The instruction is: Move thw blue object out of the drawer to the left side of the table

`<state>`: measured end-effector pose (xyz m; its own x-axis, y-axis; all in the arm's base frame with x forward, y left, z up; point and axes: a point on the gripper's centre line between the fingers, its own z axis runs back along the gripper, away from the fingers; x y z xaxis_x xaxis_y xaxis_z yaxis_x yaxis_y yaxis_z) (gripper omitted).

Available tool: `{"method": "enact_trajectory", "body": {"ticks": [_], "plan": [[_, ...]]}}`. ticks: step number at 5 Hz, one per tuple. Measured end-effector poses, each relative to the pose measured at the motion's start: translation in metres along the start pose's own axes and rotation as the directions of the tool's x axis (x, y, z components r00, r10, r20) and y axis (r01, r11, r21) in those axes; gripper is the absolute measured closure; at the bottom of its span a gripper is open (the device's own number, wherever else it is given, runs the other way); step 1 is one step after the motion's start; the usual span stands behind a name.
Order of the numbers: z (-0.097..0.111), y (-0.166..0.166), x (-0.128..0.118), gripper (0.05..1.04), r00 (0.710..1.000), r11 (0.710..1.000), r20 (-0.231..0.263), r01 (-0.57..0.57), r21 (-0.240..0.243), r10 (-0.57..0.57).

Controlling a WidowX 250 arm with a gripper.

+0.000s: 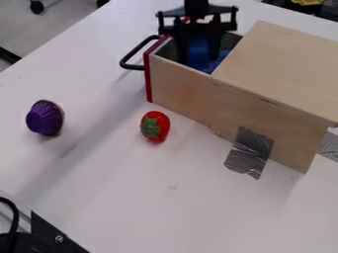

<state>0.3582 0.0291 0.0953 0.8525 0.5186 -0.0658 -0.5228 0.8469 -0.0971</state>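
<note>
Nearest, in the lower-left corner: black bracket (58,236) and dark cable (12,210). Down inside the open drawer (147,76), blue object (196,48) right at the gripper (198,58). Cannot tell whether open or closed on it. Best to secure a firm hold first, then lift straight up until well above the drawer walls and black handle (125,62) before swinging to the left side. Mind the wooden box top (284,64) close by. Lower gently, apart from the purple cupcake (45,118) and strawberry (155,127). White tabletop (132,197) underneath, silver tape (249,152) at the box's base; beyond, grey floor (49,32) with dark casters (37,7).
</note>
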Motion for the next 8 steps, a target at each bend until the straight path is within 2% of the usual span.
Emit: {"method": "enact_trajectory", "body": {"ticks": [1, 2, 3, 4, 6, 8], "plan": [[0.022, -0.005, -0.001, 0.513, 0.999, 1.0, 0.04, 0.007, -0.03, -0.006], [0.029, -0.006, -0.003, 0.513, 0.998, 0.999, 0.054, 0.011, -0.036, -0.009], [0.042, -0.001, -0.012, 0.513, 0.996, 0.999, 0.09, -0.003, -0.04, 0.007], [0.047, 0.014, -0.036, 0.513, 0.996, 0.999, 0.082, -0.03, -0.045, 0.034], [0.052, 0.038, -0.063, 0.513, 0.997, 0.997, 0.042, -0.067, -0.045, 0.068], [0.041, 0.055, -0.089, 0.513, 0.997, 0.997, 0.022, -0.069, -0.027, 0.07]]}}
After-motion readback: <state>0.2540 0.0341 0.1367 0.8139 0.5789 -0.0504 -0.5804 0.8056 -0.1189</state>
